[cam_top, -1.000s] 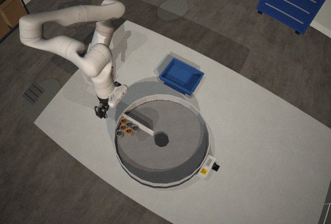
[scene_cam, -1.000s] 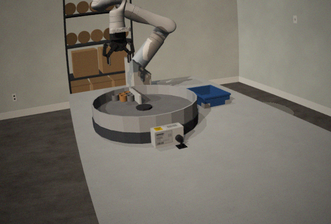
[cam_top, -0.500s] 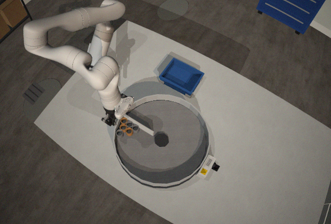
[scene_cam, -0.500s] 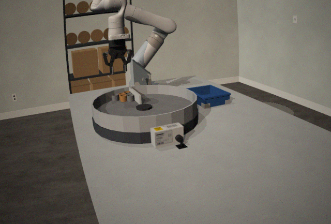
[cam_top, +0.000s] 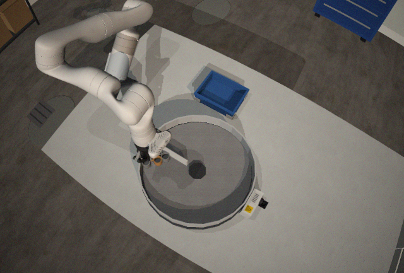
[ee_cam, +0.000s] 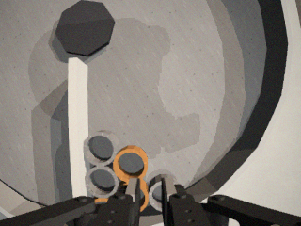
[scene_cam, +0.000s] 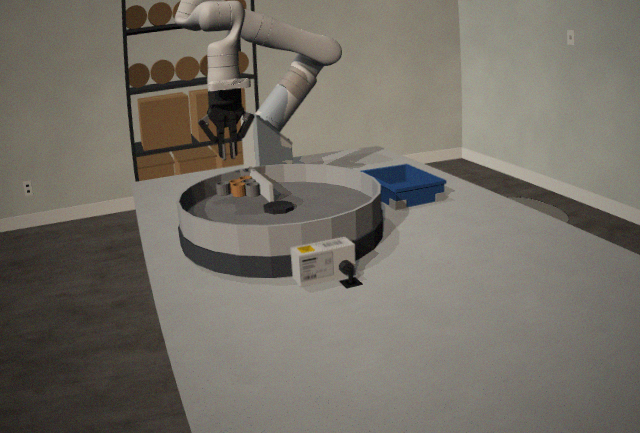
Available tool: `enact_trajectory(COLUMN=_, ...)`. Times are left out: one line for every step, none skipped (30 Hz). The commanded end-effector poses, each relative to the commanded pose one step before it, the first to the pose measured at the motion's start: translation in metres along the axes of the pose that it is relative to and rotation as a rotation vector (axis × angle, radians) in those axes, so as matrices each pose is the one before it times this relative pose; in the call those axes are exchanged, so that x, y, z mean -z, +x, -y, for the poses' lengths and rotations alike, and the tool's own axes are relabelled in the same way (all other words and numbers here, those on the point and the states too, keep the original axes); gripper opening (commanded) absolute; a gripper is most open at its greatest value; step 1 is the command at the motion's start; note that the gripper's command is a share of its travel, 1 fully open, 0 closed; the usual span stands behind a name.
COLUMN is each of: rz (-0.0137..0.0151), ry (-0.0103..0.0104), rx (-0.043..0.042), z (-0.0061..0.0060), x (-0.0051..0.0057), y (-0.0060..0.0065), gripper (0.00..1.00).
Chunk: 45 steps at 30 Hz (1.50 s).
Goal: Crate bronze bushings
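My gripper [cam_top: 141, 159] [scene_cam: 228, 157] [ee_cam: 150, 191] is nearly shut, with a narrow gap and nothing between its fingers. It points down above the bushings. On the turning table [cam_top: 212, 139] [scene_cam: 320, 234] [ee_cam: 188, 89], three bronze bushings stand upright: one [ee_cam: 130, 149] shows whole, one [ee_cam: 145, 190] is partly behind the left finger, one [ee_cam: 101, 201] is mostly hidden. Three grey steel bushings stand beside them: two [ee_cam: 87, 148] [ee_cam: 88, 183] along the white bar, one [ee_cam: 151, 194] partly behind the right finger. The blue crate [cam_top: 213, 106] [scene_cam: 421, 193] looks empty.
The white bar [cam_top: 176, 156] [scene_cam: 263, 185] [ee_cam: 78, 118] runs from near the dark hub [cam_top: 197, 169] [scene_cam: 278, 207] [ee_cam: 86, 28] towards the rim. The turning table has a raised wall. A white box [cam_top: 252, 203] [scene_cam: 323, 261] stands against its outside. The crate stands behind and beside it.
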<state>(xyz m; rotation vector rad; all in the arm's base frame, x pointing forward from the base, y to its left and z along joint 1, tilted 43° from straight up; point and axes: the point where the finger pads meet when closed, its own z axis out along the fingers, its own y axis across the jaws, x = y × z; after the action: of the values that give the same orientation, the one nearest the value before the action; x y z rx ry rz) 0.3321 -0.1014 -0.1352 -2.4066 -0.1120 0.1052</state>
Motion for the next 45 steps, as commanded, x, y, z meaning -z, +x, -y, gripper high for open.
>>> enact_trajectory(rz=0.01476, ry=0.01058, rx=0.01063, z=0.00598, x=-0.00982, y=0.00558, gripper=0.16)
enact_trajectory(rz=0.0, ry=0.0, rx=0.0, z=0.0, x=0.0, y=0.0, gripper=0.16)
enact_trajectory(rz=0.0, ry=0.0, rx=0.0, z=0.0, x=0.0, y=0.0, gripper=0.16)
enact_trajectory(rz=0.0, ry=0.0, rx=0.0, z=0.0, x=0.0, y=0.0, gripper=0.16)
enact_trajectory(rz=0.0, ry=0.0, rx=0.0, z=0.0, x=0.0, y=0.0, gripper=0.16)
enact_trajectory(rz=0.0, ry=0.0, rx=0.0, z=0.0, x=0.0, y=0.0, gripper=0.16)
enact_trajectory(rz=0.0, ry=0.0, rx=0.0, z=0.0, x=0.0, y=0.0, gripper=0.16)
enact_trajectory(rz=0.0, ry=0.0, rx=0.0, z=0.0, x=0.0, y=0.0, gripper=0.16)
enact_trajectory(rz=0.0, ry=0.0, rx=0.0, z=0.0, x=0.0, y=0.0, gripper=0.16)
enact_trajectory(rz=0.0, ry=0.0, rx=0.0, z=0.0, x=0.0, y=0.0, gripper=0.16)
enact_trajectory(rz=-0.0009, ry=-0.00018, rx=-0.0009, z=-0.00034, x=0.00038, y=-0.0002, gripper=0.14)
enact_trajectory(rz=0.0, ry=0.0, rx=0.0, z=0.0, x=0.0, y=0.0, gripper=0.14)
enact_trajectory(rz=0.0, ry=0.0, rx=0.0, z=0.0, x=0.0, y=0.0, gripper=0.14)
enact_trajectory(rz=0.0, ry=0.0, rx=0.0, z=0.0, x=0.0, y=0.0, gripper=0.14)
enact_trajectory(rz=0.0, ry=0.0, rx=0.0, z=0.0, x=0.0, y=0.0, gripper=0.14)
enact_trajectory(rz=0.0, ry=0.0, rx=0.0, z=0.0, x=0.0, y=0.0, gripper=0.14)
enact_trajectory(rz=0.0, ry=0.0, rx=0.0, z=0.0, x=0.0, y=0.0, gripper=0.14)
enact_trajectory(rz=0.0, ry=0.0, rx=0.0, z=0.0, x=0.0, y=0.0, gripper=0.14)
enact_trajectory(rz=0.0, ry=0.0, rx=0.0, z=0.0, x=0.0, y=0.0, gripper=0.14)
enact_trajectory(rz=0.0, ry=0.0, rx=0.0, z=0.0, x=0.0, y=0.0, gripper=0.14)
enact_trajectory(rz=0.0, ry=0.0, rx=0.0, z=0.0, x=0.0, y=0.0, gripper=0.14)
enact_trajectory(rz=0.0, ry=0.0, rx=0.0, z=0.0, x=0.0, y=0.0, gripper=0.14)
enact_trajectory(rz=0.0, ry=0.0, rx=0.0, z=0.0, x=0.0, y=0.0, gripper=0.14)
enact_trajectory(rz=0.0, ry=0.0, rx=0.0, z=0.0, x=0.0, y=0.0, gripper=0.14)
enact_trajectory(rz=0.0, ry=0.0, rx=0.0, z=0.0, x=0.0, y=0.0, gripper=0.14)
enact_trajectory(rz=0.0, ry=0.0, rx=0.0, z=0.0, x=0.0, y=0.0, gripper=0.14)
enact_trajectory(rz=0.0, ry=0.0, rx=0.0, z=0.0, x=0.0, y=0.0, gripper=0.14)
enact_trajectory(rz=0.0, ry=0.0, rx=0.0, z=0.0, x=0.0, y=0.0, gripper=0.14)
enact_trajectory(rz=0.0, ry=0.0, rx=0.0, z=0.0, x=0.0, y=0.0, gripper=0.14)
enact_trajectory(rz=0.0, ry=0.0, rx=0.0, z=0.0, x=0.0, y=0.0, gripper=0.14)
enact_trajectory(rz=0.0, ry=0.0, rx=0.0, z=0.0, x=0.0, y=0.0, gripper=0.14)
enact_trajectory(rz=0.0, ry=0.0, rx=0.0, z=0.0, x=0.0, y=0.0, gripper=0.14)
enact_trajectory(rz=0.0, ry=0.0, rx=0.0, z=0.0, x=0.0, y=0.0, gripper=0.14)
enact_trajectory(rz=0.0, ry=0.0, rx=0.0, z=0.0, x=0.0, y=0.0, gripper=0.14)
enact_trajectory(rz=0.0, ry=0.0, rx=0.0, z=0.0, x=0.0, y=0.0, gripper=0.14)
enact_trajectory(rz=0.0, ry=0.0, rx=0.0, z=0.0, x=0.0, y=0.0, gripper=0.14)
enact_trajectory(rz=0.0, ry=0.0, rx=0.0, z=0.0, x=0.0, y=0.0, gripper=0.14)
enact_trajectory(rz=0.0, ry=0.0, rx=0.0, z=0.0, x=0.0, y=0.0, gripper=0.14)
enact_trajectory(rz=0.0, ry=0.0, rx=0.0, z=0.0, x=0.0, y=0.0, gripper=0.14)
enact_trajectory(rz=0.0, ry=0.0, rx=0.0, z=0.0, x=0.0, y=0.0, gripper=0.14)
enact_trajectory(rz=0.0, ry=0.0, rx=0.0, z=0.0, x=0.0, y=0.0, gripper=0.14)
enact_trajectory(rz=0.0, ry=0.0, rx=0.0, z=0.0, x=0.0, y=0.0, gripper=0.14)
enact_trajectory(rz=0.0, ry=0.0, rx=0.0, z=0.0, x=0.0, y=0.0, gripper=0.14)
enact_trajectory(rz=0.0, ry=0.0, rx=0.0, z=0.0, x=0.0, y=0.0, gripper=0.14)
enact_trajectory(rz=0.0, ry=0.0, rx=0.0, z=0.0, x=0.0, y=0.0, gripper=0.14)
